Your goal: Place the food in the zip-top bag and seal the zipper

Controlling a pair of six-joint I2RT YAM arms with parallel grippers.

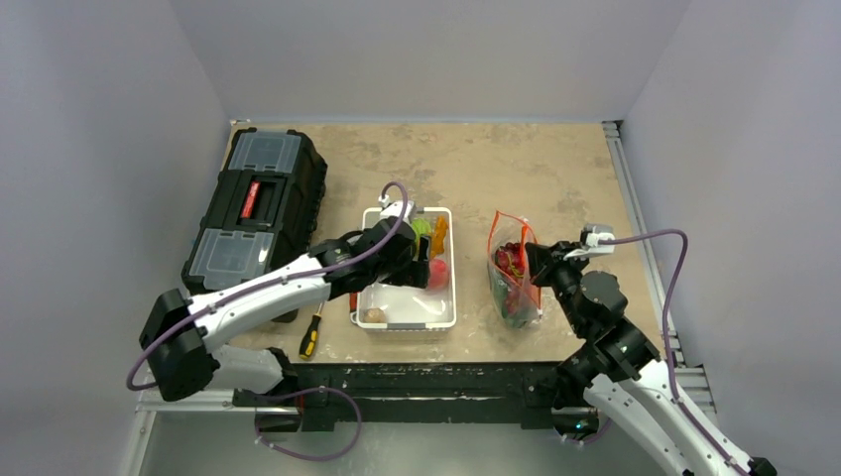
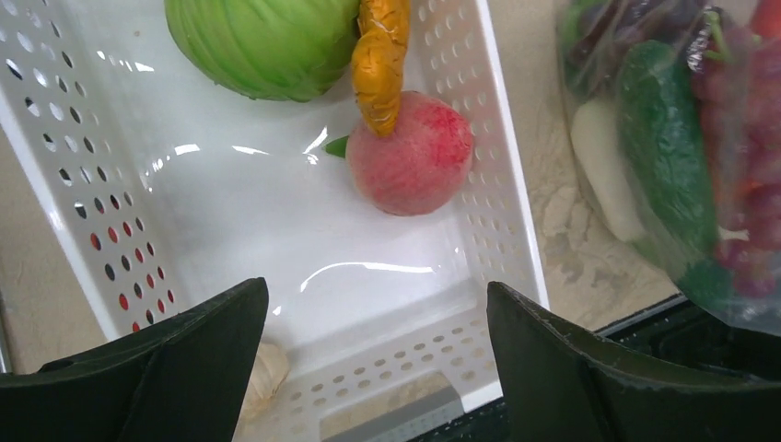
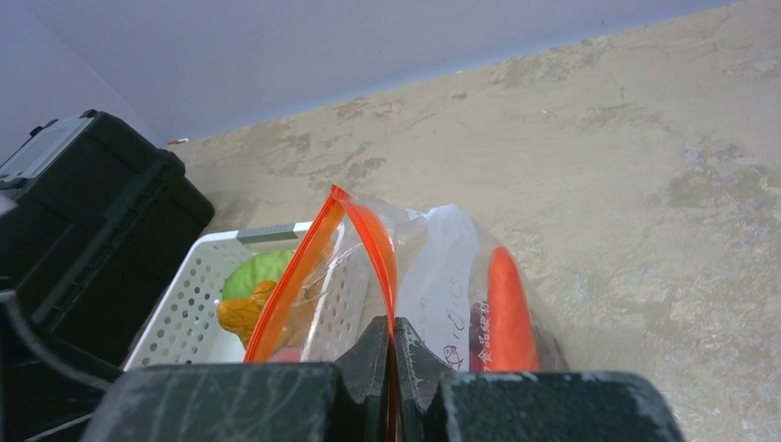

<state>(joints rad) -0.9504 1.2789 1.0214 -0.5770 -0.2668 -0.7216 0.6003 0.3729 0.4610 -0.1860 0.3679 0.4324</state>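
Our left gripper (image 2: 376, 296) hangs spread wide and empty above the white perforated plastic tray (image 2: 511, 212), where the pink toy peach (image 2: 414, 157), orange-brown toy croissant (image 2: 379, 60) and round green cabbage (image 2: 262, 41) lie. Our right gripper (image 3: 393, 336) is clenched on the red-orange zipper strip (image 3: 293, 276) of the clear zip-top bag (image 3: 442, 267), just right of the tray

Top cam: the left arm (image 1: 268, 293) sits over the 9 o'clock side of the tray (image 1: 417, 324), so the peach (image 1: 437, 275) only peeks out, and the screwdriver (image 1: 310, 337) loses its tip at the arm. Stuff inside the bag (image 1: 514, 273) is too small to sort out there.

Left wrist cam: the cabbage (image 2: 262, 41) and croissant (image 2: 379, 55) get chopped by the 12 o'clock edge and the bag by the 3 o'clock edge. A pale lump (image 2: 267, 373) is half hidden behind a finger (image 2: 184, 368) of the left tool (image 2: 378, 293).

Right wrist cam: the right tool (image 3: 391, 336) blocks the bag's bottom.
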